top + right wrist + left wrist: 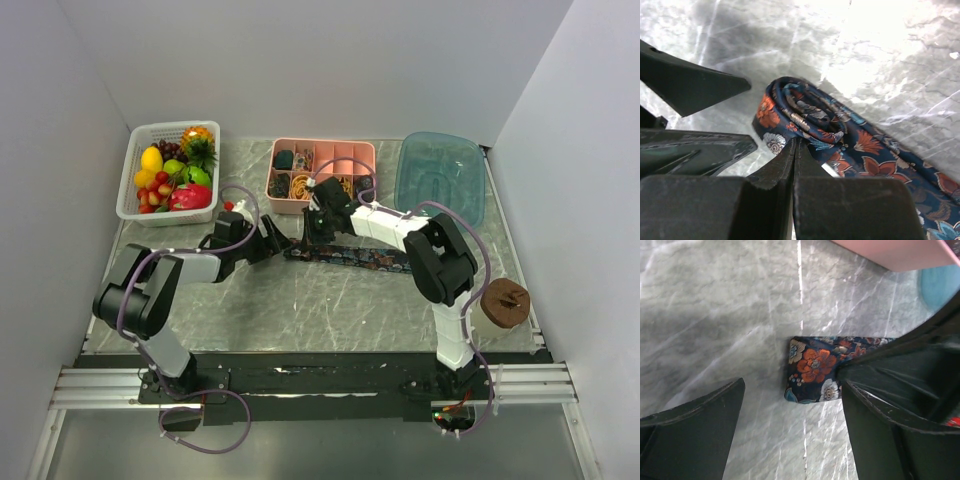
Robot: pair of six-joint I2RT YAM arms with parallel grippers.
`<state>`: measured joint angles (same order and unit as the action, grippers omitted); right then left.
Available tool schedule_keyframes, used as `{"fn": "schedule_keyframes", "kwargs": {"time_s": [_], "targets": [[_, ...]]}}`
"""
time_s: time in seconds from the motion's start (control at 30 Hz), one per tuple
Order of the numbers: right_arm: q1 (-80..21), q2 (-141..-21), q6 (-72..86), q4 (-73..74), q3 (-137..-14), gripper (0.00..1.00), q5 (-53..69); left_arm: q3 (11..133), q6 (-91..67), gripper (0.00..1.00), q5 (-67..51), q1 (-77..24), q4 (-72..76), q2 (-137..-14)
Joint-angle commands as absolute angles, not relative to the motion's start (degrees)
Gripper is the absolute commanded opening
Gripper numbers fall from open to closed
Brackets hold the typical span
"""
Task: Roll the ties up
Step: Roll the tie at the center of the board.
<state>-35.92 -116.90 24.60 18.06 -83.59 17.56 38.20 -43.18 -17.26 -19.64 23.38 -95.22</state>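
One tie (352,258), dark navy with orange, white and blue flowers, lies flat across the middle of the table. Its left end is wound into a small roll (805,117). My right gripper (796,144) is shut, and its tips press against the near side of that roll; no fabric shows between the jaws. It reaches down at the tie's left end (308,238). My left gripper (792,390) is open wide just left of the roll (275,240), with the tie's end (815,367) lying just beyond its fingertips. Its two fingers (695,85) show in the right wrist view.
A white basket (132,190) of toy fruit stands at the back left. A pink divided tray (322,146) holding small rolls and yellow bands sits behind the tie. A clear blue tub (440,175) is at the back right. A brown round block (503,303) rests at the right edge.
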Motion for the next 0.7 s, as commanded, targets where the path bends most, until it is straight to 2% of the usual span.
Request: {"fn": "schedule_keyframes", "kwargs": {"time_s": [0.0, 0.27, 0.67], "targets": [[-35.07, -118.56, 24.96, 17.31, -85.17, 0.00, 15.56, 37.71, -44.03, 0.84, -19.95, -19.51, 28.30, -97.90], [-34.28, -119.27, 25.57, 16.08, -84.11, 0.00, 16.17, 37.53, -45.09, 0.80, -23.46, -19.60, 33.92, -101.42], [-33.22, -120.24, 26.28, 15.47, -83.41, 0.00, 17.84, 37.79, -47.11, 0.66, -24.43, -20.30, 40.52, -106.78]]}}
